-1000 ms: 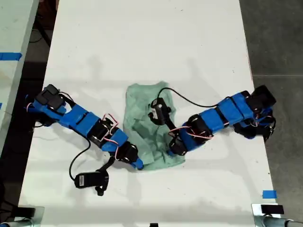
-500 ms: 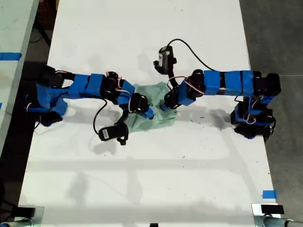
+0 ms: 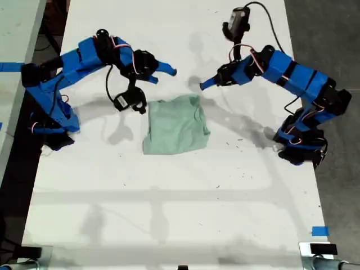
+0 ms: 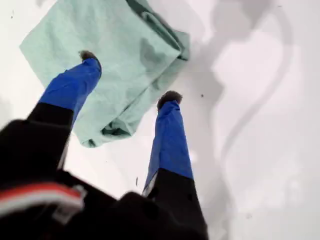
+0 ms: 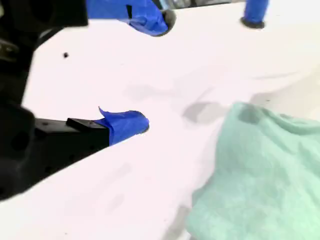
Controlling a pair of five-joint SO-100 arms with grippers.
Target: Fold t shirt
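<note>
T shirt (image 3: 176, 125) folded, on table (image 3: 225, 197)

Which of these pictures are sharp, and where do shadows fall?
Exterior view: sharp, with soft arm shadows on the white table beside the t shirt. First wrist view: cloth sharp, long curved shadows on the table. Second wrist view: gripper finger fairly sharp, with the shirt edge soft.
</note>
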